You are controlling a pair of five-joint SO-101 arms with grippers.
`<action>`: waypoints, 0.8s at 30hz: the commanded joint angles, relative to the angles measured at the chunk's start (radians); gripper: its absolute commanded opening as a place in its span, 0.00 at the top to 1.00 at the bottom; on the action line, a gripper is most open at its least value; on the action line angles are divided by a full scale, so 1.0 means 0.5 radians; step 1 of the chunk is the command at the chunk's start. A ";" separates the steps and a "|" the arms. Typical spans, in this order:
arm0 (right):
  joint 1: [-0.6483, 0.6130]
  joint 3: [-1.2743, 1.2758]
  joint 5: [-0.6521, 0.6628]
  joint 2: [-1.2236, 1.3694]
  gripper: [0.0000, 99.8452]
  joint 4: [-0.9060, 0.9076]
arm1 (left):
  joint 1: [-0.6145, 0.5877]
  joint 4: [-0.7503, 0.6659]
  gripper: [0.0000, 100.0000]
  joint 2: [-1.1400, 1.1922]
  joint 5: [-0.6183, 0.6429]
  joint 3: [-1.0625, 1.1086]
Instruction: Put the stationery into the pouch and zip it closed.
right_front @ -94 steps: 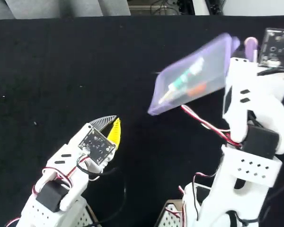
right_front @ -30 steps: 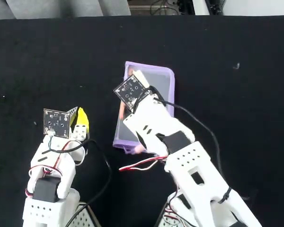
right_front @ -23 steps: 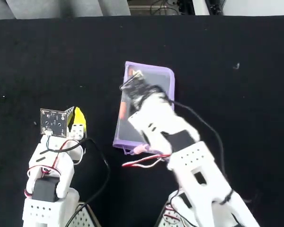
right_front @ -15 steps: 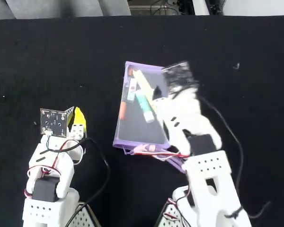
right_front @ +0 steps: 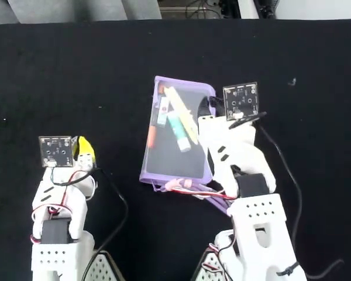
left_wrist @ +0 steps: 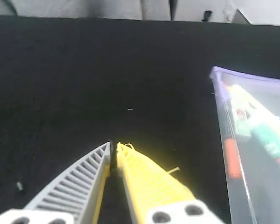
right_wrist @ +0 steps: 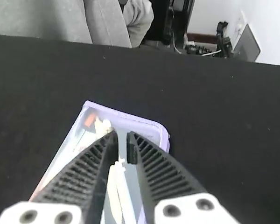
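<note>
The purple pouch (right_front: 174, 167) with a clear window lies flat in the middle of the black table. Through the window I see a pale yellow pen (right_front: 181, 111), a teal marker (right_front: 176, 129) and an orange piece (right_front: 151, 136). A pink zip pull (right_front: 179, 184) sits at the pouch's near end. My right gripper (right_front: 207, 109) (right_wrist: 120, 136), black-fingered, is at the pouch's far right corner, well above it, shut on nothing. My left gripper (right_front: 82, 146) (left_wrist: 115, 147), grey and yellow, is shut and stands left of the pouch (left_wrist: 252, 140), well apart from it.
The black table (right_front: 76, 70) runs wide and bare to the left and far side. The right arm's red and white cables (right_front: 205, 194) trail across the pouch's near end. A chair and room clutter (right_wrist: 130, 18) lie beyond the table's far edge.
The pouch, earlier held up in the air at the right, now lies on the table. The right arm swung off the pouch to its right side. The left arm drew back leftward.
</note>
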 commanded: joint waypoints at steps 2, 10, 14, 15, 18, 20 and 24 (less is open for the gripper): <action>0.101 0.051 -0.012 -0.060 0.97 -0.221 | -0.069 -0.046 0.97 -0.025 0.245 -0.054; 0.371 0.183 -0.018 -0.060 0.98 -0.611 | -0.075 0.206 0.97 -0.025 0.249 -0.204; 0.377 0.189 -0.018 -0.084 0.99 -0.626 | -0.075 0.255 0.97 -0.064 0.261 -0.213; 0.377 0.192 -0.025 -0.118 0.99 -0.623 | -0.075 0.282 0.97 -0.095 0.261 -0.213; 0.399 0.275 -0.138 -0.311 0.99 -0.623 | -0.075 0.405 0.97 -0.101 0.261 -0.321; 0.427 0.364 -0.212 -0.520 0.99 -0.623 | -0.075 0.528 0.97 -0.095 0.261 -0.416; 0.454 0.582 -0.249 -1.023 0.99 -0.620 | -0.075 0.623 0.97 -0.095 0.261 -0.496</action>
